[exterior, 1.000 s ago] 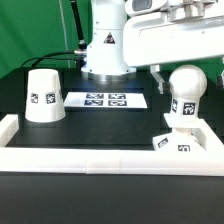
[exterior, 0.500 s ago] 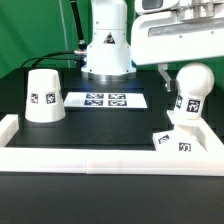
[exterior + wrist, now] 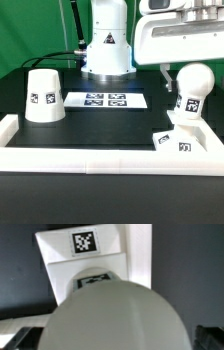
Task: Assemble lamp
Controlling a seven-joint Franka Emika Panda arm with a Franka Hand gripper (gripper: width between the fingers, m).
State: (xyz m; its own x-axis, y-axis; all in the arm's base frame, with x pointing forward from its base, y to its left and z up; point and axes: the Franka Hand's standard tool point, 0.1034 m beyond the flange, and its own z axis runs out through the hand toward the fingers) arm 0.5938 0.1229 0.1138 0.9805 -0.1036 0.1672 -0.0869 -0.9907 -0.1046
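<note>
The round-topped bulb (image 3: 192, 90) stands on the flat square base (image 3: 172, 142) at the exterior view's right, leaning slightly. My gripper (image 3: 186, 72) is open and straddles the bulb's top from above; one dark finger (image 3: 160, 74) shows beside it and the other is hidden. In the wrist view the bulb (image 3: 115, 314) fills the space between the fingertips (image 3: 24, 340), with a narrow gap only at the right, and the tagged base (image 3: 85, 249) lies beyond it. The cup-shaped shade (image 3: 42, 95) stands mouth down at the exterior view's left, far from the gripper.
The marker board (image 3: 105, 99) lies flat between the shade and the bulb. A white raised rail (image 3: 100, 160) runs along the front and up both sides, close to the base. The robot's pedestal (image 3: 105, 50) stands at the back.
The gripper has slid a little toward the exterior view's right, and the bulb's top has shifted the same way. The jaws stay open. The shade has not moved.
</note>
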